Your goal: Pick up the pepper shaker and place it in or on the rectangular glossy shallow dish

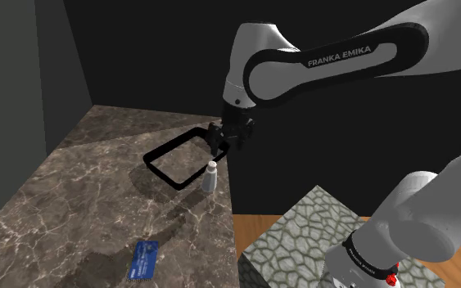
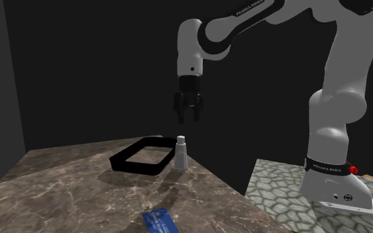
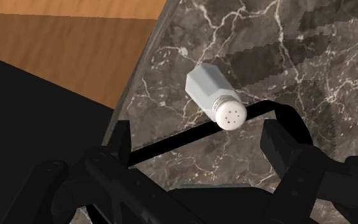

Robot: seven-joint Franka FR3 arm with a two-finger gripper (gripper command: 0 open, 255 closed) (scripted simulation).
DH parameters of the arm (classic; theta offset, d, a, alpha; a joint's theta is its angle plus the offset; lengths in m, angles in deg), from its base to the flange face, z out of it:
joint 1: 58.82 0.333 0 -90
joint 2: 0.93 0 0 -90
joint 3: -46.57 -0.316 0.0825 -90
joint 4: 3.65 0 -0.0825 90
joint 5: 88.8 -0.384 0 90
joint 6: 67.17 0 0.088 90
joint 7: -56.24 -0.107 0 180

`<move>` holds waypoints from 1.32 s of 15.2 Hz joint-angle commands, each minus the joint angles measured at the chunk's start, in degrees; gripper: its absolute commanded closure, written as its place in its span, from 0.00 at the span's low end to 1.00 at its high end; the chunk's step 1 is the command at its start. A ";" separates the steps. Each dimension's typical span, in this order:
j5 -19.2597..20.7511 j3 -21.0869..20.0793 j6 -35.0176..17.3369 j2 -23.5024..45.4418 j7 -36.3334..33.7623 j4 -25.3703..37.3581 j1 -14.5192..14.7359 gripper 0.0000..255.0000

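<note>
The pepper shaker (image 1: 211,176) is a small white bottle with a perforated cap, standing upright on the marble counter. It stands just outside the near corner of the dish (image 1: 161,171), a shallow black rectangular one. My gripper (image 1: 222,146) hangs open a short way above the shaker, not touching it. From the second exterior view the gripper (image 2: 187,116) points down over the shaker (image 2: 180,152), with the dish (image 2: 135,167) beside it. In the wrist view the shaker (image 3: 212,95) lies ahead of the gripper (image 3: 203,137), between the spread fingers (image 3: 121,137), across the dish rim (image 3: 171,141).
A blue card-like object (image 1: 144,260) lies near the counter's front, also seen as a blue card (image 2: 159,222). The shaker stands close to the counter's edge (image 1: 230,196), beyond which is wooden floor. My stone-patterned stand (image 1: 294,241) is at the lower right.
</note>
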 commanded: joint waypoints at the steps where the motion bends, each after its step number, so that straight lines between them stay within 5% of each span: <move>1: 1.31 -1.30 -2.51 4.20 -2.20 2.32 0.38 0.00; 11: 3.44 -2.36 -9.98 10.47 -4.54 1.36 1.06 0.00; 18: 3.44 -2.36 -9.97 10.46 -4.54 1.36 1.06 0.00; 19: 3.44 -2.36 -9.97 10.46 -4.54 1.36 1.06 1.00; 20: 3.44 -2.36 -9.97 10.46 -4.54 1.36 1.06 1.00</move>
